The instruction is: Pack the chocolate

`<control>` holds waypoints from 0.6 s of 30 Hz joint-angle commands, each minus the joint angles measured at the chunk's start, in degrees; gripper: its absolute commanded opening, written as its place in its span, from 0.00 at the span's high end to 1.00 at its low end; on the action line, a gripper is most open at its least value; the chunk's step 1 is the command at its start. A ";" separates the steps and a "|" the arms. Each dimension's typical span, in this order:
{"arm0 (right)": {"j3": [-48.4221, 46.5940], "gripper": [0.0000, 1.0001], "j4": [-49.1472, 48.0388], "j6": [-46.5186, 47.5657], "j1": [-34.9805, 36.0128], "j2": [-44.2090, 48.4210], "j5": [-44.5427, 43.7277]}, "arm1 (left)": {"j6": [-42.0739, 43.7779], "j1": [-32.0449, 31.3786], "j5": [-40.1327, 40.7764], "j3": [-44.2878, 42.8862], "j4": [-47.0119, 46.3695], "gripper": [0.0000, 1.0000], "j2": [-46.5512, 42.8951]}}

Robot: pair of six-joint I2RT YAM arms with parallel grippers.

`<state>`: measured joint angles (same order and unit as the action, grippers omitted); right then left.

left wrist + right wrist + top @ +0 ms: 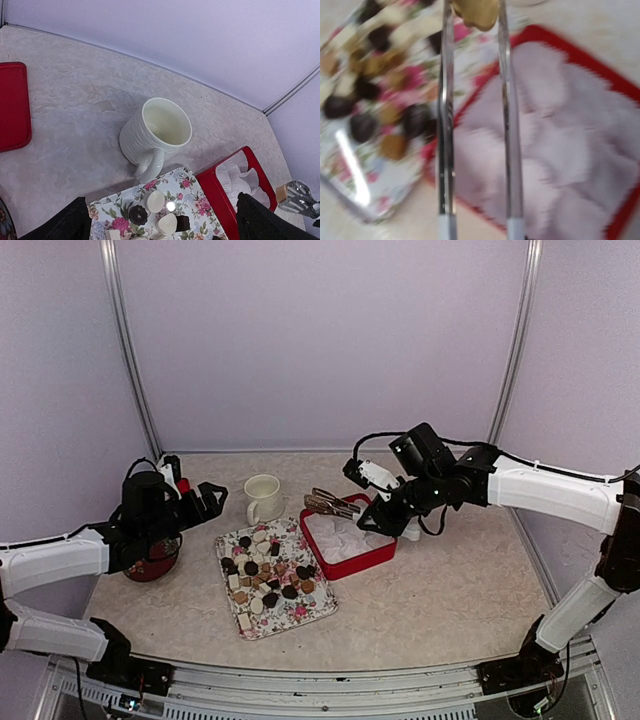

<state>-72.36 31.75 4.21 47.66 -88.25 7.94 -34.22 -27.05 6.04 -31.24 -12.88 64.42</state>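
Observation:
Several chocolates [265, 575] in dark brown, tan and cream lie on a floral tray [300, 618]; some also show in the left wrist view [155, 201]. My right gripper [388, 512] is shut on metal tongs [333, 504], which reach over the far left corner of the red box [350, 567]. The tongs [445, 125] pinch one tan chocolate [475, 12] at their tip, above the box's white paper liners [340, 535]. That chocolate also shows in the left wrist view [281, 191]. My left gripper [205, 502] is open and empty, raised left of the mug and the tray.
A white ribbed mug [263, 498] stands empty just behind the tray; it also shows in the left wrist view [156, 131]. A flat red lid [12, 105] lies left of it. A dark round dish [152, 562] sits under my left arm. Purple walls close the back and sides.

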 commanded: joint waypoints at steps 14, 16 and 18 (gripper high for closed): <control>-1.82 0.76 -6.30 0.32 -6.44 -7.16 1.01 | -1.41 0.18 0.20 0.34 -4.03 0.01 0.09; -1.26 0.76 -6.77 0.49 -6.44 -8.00 1.18 | -1.29 0.21 0.00 0.24 -4.16 0.01 0.17; -1.07 0.76 -6.95 0.73 -6.48 -9.05 1.10 | -1.22 0.24 -0.11 0.30 -4.22 0.01 0.31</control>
<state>-74.02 27.83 4.36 41.45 -95.90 8.19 -35.62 -27.05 6.04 -31.22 -15.53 65.12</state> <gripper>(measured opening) 0.294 0.989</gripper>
